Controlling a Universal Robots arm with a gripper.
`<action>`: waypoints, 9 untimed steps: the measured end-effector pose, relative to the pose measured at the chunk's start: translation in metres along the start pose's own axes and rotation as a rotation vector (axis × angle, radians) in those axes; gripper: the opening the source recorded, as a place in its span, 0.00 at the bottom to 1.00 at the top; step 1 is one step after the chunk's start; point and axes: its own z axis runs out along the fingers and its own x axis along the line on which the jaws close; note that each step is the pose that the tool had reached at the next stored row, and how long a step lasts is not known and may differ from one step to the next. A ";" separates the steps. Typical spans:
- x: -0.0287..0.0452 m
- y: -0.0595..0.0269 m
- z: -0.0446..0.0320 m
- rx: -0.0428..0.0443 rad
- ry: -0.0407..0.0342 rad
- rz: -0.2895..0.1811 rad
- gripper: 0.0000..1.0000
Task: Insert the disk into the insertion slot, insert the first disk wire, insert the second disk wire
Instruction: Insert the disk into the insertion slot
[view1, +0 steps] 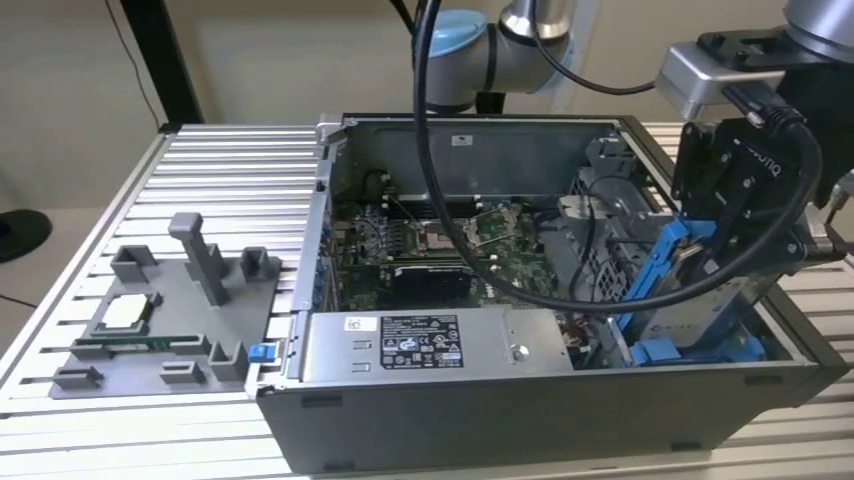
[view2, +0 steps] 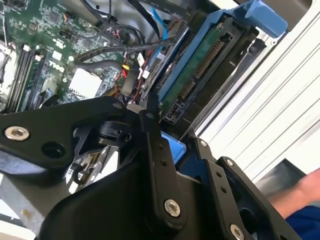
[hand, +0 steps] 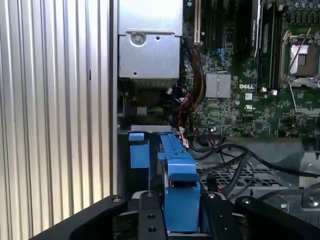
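the disk (view1: 694, 315), silver-grey with a white label, clipped in a blue carrier (view1: 657, 285), stands steeply tilted at the exterior view's right end of an open computer case (view1: 534, 420). its lower end is down at the blue rails of the insertion slot (view1: 741, 348), not lying flat in it; cannot tell if it touches. the claw (view1: 734, 250) holds it from above, clamped on the carrier. in the first wrist view the carrier runs between the black fingers (hand: 150, 215). in the second wrist view the disk's green board side and connector end (view2: 192, 80) show past the claw's linkage.

around it: bundled cables (hand: 235, 165) lie just beside the slot, and a thick black cable (view1: 424, 150) loops off the robot arm (view1: 494, 40) across the case opening. motherboard (view1: 441, 240) in the case floor, silver power supply (view1: 400, 345) along the near wall. grey fixture tray (view1: 160, 320) with upright posts sits apart on the slatted table (view1: 227, 160), exterior view's left.

the claw body hides the disk's upper part. the print on the disk label and the power supply sticker cannot be made out.
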 end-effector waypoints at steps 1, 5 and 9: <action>-0.0001 0.0001 -0.0033 -0.0001 -0.0013 0.000 0.00; 0.0004 0.0001 -0.0065 -0.0001 -0.0055 0.000 0.00; 0.0007 0.0011 -0.0043 0.0010 -0.0063 0.001 0.00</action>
